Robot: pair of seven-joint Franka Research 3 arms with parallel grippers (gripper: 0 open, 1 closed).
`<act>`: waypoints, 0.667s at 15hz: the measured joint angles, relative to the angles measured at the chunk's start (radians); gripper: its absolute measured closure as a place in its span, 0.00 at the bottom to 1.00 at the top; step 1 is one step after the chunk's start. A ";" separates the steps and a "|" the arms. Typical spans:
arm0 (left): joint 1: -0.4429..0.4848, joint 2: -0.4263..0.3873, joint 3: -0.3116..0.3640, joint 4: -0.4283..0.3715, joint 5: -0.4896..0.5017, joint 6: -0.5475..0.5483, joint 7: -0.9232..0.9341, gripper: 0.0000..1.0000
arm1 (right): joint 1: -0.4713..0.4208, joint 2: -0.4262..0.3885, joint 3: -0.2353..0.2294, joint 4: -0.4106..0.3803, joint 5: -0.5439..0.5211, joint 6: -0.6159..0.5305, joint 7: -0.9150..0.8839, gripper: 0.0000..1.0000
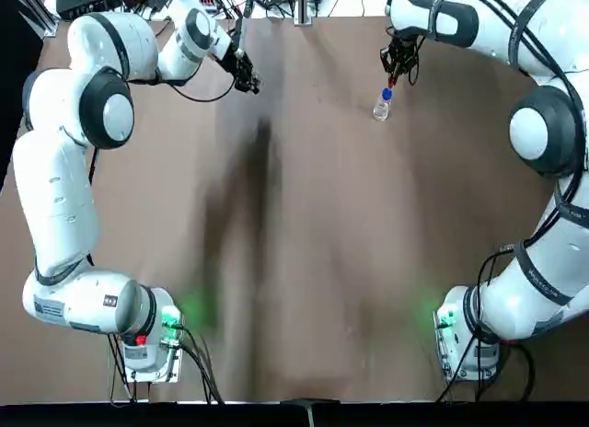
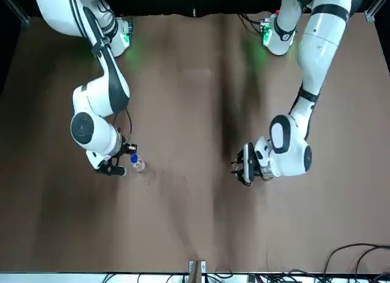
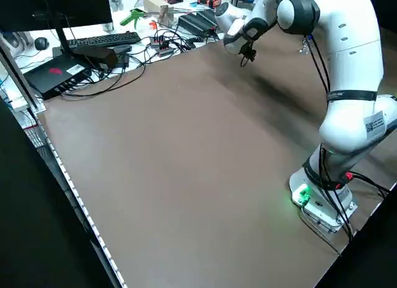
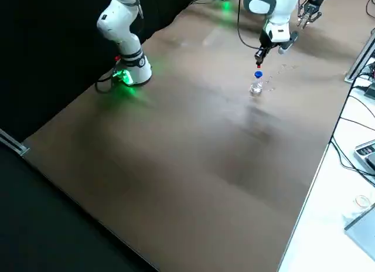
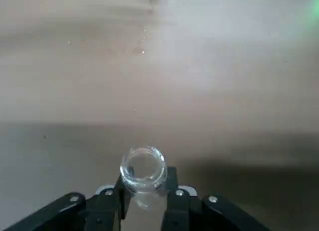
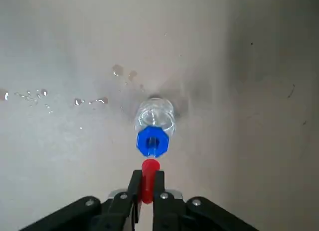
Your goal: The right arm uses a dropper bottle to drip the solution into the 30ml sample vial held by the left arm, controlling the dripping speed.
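Note:
The dropper bottle (image 6: pixel 155 119) stands on the brown table at the far right, its blue collar (image 6: pixel 152 140) facing up. My right gripper (image 6: pixel 147 178) hangs just over it, shut on the red dropper top (image 6: pixel 149 177). The top view shows the same bottle (image 1: pixel 382 106) under the right gripper (image 1: pixel 394 71). My left gripper (image 5: pixel 144 183) is shut on the 30ml sample vial (image 5: pixel 143 168), a clear glass with its open mouth showing. The left gripper (image 1: pixel 247 78) hovers over the far side of the table, well apart from the bottle.
Small drops of liquid (image 6: pixel 89 100) lie on the table beside the bottle. Beyond the table's far edge sit a keyboard (image 3: pixel 102 40), cables (image 3: pixel 164 43) and boxes. Both arm bases (image 1: pixel 147 340) (image 1: pixel 465 340) stand at the near edge with green lights.

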 joint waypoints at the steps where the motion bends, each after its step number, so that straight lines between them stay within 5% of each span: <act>1: -0.015 -0.001 -0.002 0.011 0.023 0.001 -0.043 0.69 | 0.000 -0.008 0.000 0.001 0.000 -0.002 0.000 0.87; 10: -0.240 -0.002 -0.012 0.058 0.087 0.139 -0.334 0.69 | 0.000 -0.032 0.001 0.010 0.000 -0.003 0.001 0.87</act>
